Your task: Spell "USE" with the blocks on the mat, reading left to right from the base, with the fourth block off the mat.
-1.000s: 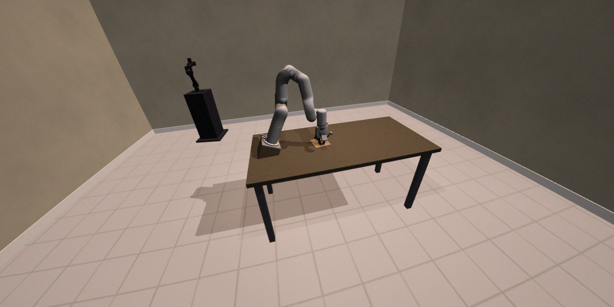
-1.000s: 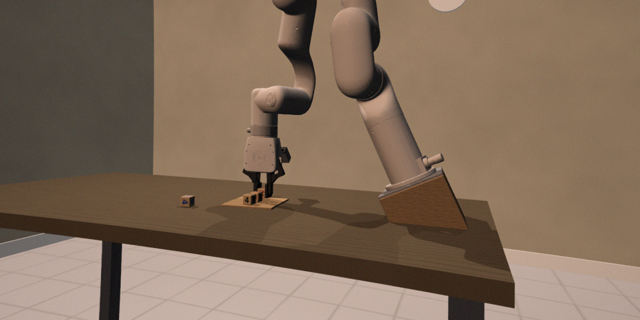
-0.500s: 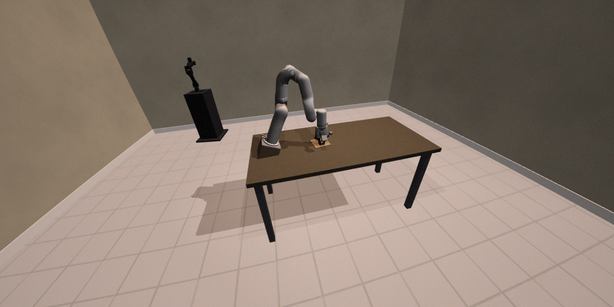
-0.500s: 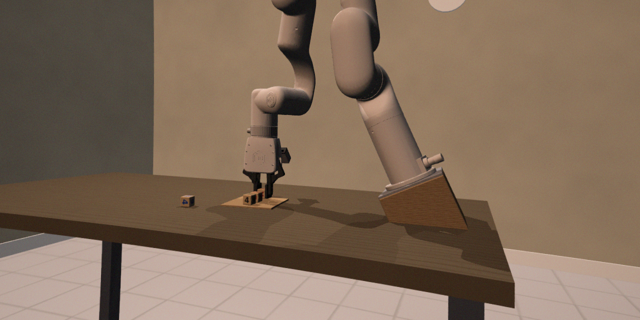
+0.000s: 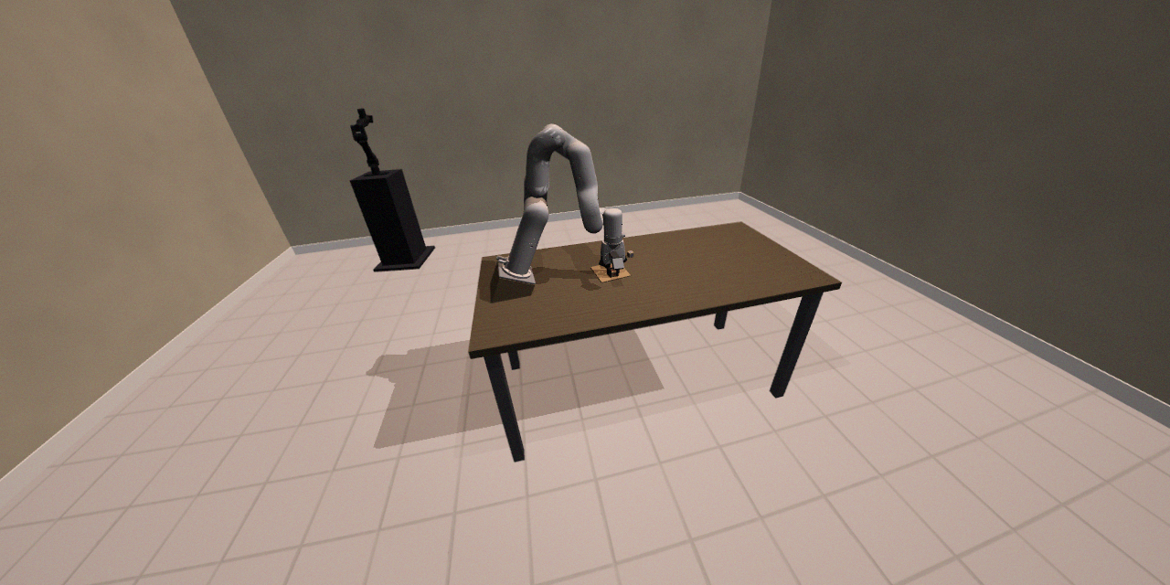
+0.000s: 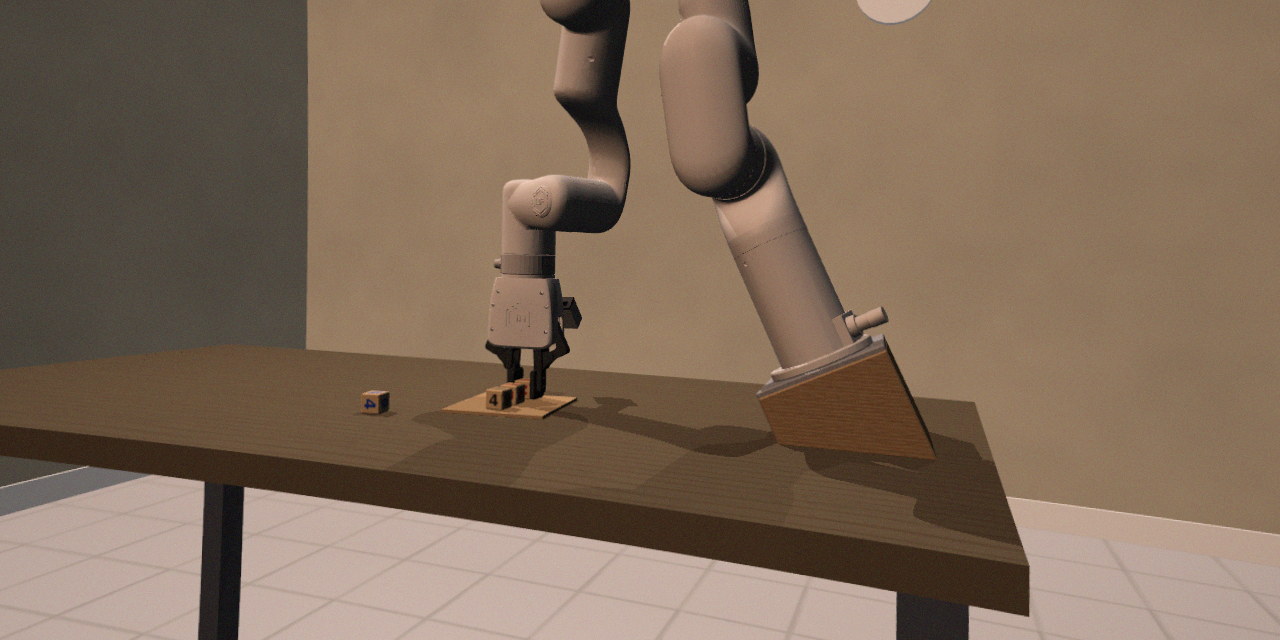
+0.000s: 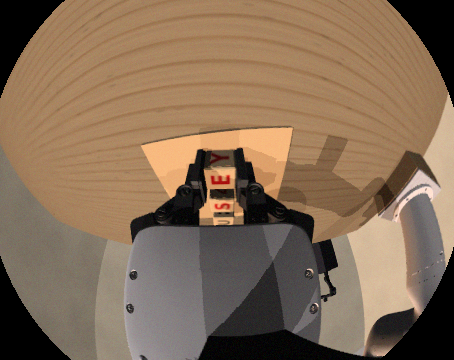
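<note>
the grey two-finger gripper (image 6: 527,374) stands upright, fingers down, clenched on a small tan wooden letter block (image 7: 222,196) that sits on the thin light-tan square mat (image 6: 472,406); the mat lies on the dark brown wooden table (image 6: 626,493), toward the end that bears the arm's wood-grain wedge base (image 6: 904,443). in the wrist view the fingers flank the block with the red "e", and a block face marked "s" lies just nearer the palm; a partly hidden "u" sits beyond it. from the side, a row of blocks (image 6: 498,398) rests on the mat, while a separate tan block with a blue mark (image 6: 375,401) lies off the mat, toward the far end of the table. before you release, judge that the held block rests flat and in line; open the jaws gently, then rise straight up so that no finger drags a neighbour.
</note>
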